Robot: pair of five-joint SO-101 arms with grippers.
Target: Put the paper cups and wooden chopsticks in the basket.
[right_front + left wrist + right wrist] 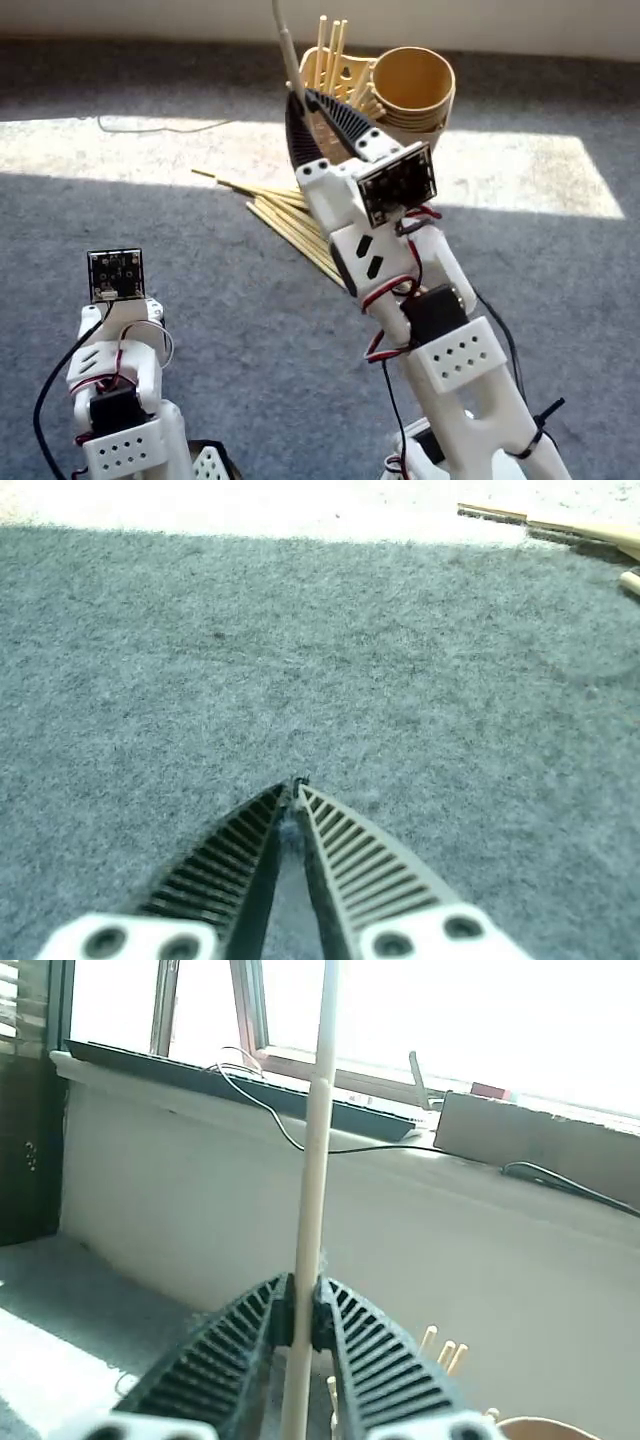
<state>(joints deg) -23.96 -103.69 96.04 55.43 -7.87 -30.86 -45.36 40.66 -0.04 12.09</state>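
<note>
Wood, paper, felt, plastic
Pale matt wooden chopsticks (290, 220); matt tan paper cups (412, 85); fuzzy grey felt carpet (300, 660); ribbed black plastic fingers (220, 1360).

one basket (340, 78). in it stand one stack of cups (413, 90), too nested to count, and more than three chopsticks (331, 45). one more chopstick (315, 1160) is pinched in the right claw (300, 1290). one loose heap (290, 218) lies beside the basket, too overlapped to count.
</note>
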